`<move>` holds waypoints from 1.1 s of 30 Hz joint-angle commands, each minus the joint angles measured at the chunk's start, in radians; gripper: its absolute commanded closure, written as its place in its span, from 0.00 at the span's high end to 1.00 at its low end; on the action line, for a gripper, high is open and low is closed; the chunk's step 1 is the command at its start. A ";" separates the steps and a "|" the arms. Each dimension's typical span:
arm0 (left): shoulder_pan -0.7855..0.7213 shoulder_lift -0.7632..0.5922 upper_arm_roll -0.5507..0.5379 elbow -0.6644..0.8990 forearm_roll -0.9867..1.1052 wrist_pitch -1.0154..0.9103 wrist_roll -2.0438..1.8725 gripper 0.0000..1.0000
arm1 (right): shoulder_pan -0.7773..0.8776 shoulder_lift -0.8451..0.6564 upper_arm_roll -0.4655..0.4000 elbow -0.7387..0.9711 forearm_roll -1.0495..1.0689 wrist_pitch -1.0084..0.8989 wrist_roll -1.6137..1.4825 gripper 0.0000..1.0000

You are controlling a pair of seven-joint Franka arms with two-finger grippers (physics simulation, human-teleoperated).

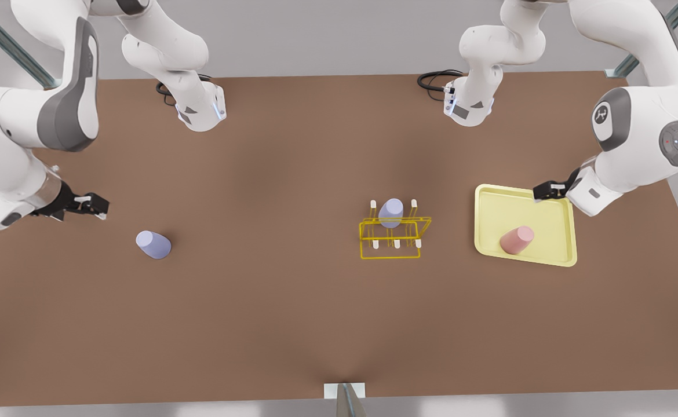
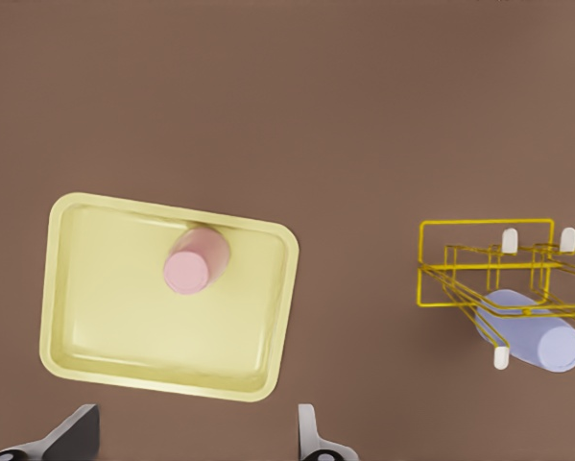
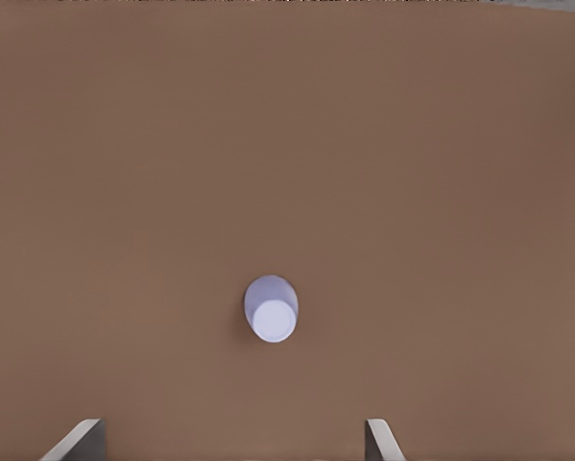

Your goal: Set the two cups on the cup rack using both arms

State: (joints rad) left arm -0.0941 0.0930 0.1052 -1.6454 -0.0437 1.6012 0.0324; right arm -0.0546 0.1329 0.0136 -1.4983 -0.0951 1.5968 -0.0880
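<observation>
Brown and matte, the flat tabletop [image 1: 292, 324] carries everything. The two white jointed arms hang over it, neither holding anything. The left gripper [image 1: 549, 190] hovers at the corner of the pale-yellow flat rimmed tray [image 1: 565, 255], its fingers [image 2: 306, 437] spread wide; the right gripper [image 1: 97, 205], at the front view's left, also has its fingers [image 3: 381, 442] spread.

The bright-yellow thin-wire cup rack [image 1: 391, 237] stands between them and already bears one pale lavender tapered cup [image 1: 390, 212] on a white-tipped peg. The plain pink tapered cup [image 1: 517, 240] sits base-up inside the tray; the second lavender cup [image 1: 153, 244] stands alone on the table near the right gripper.

The step in hand looks like the reach. Each gripper should probably centre over its cup, descend straight, and close on the tapered wall low enough not to slip, the left clearing the tray rim.
</observation>
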 commanded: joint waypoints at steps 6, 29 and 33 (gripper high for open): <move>0.020 0.063 0.004 0.045 -0.002 0.043 0.043 1.00 | 0.006 0.077 0.000 -0.013 -0.002 0.018 -0.027 1.00; 0.043 0.323 0.068 -0.366 -0.018 0.695 0.264 1.00 | -0.076 0.182 0.000 -0.583 0.100 0.785 -0.002 1.00; 0.047 0.323 0.070 -0.422 -0.018 0.769 0.264 1.00 | -0.079 0.186 0.000 -0.620 0.100 0.802 -0.009 1.00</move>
State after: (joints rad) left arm -0.0492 0.4182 0.1743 -2.0625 -0.0628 2.3040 0.2377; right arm -0.1330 0.3193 0.0138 -2.1141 0.0000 2.3609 -0.0894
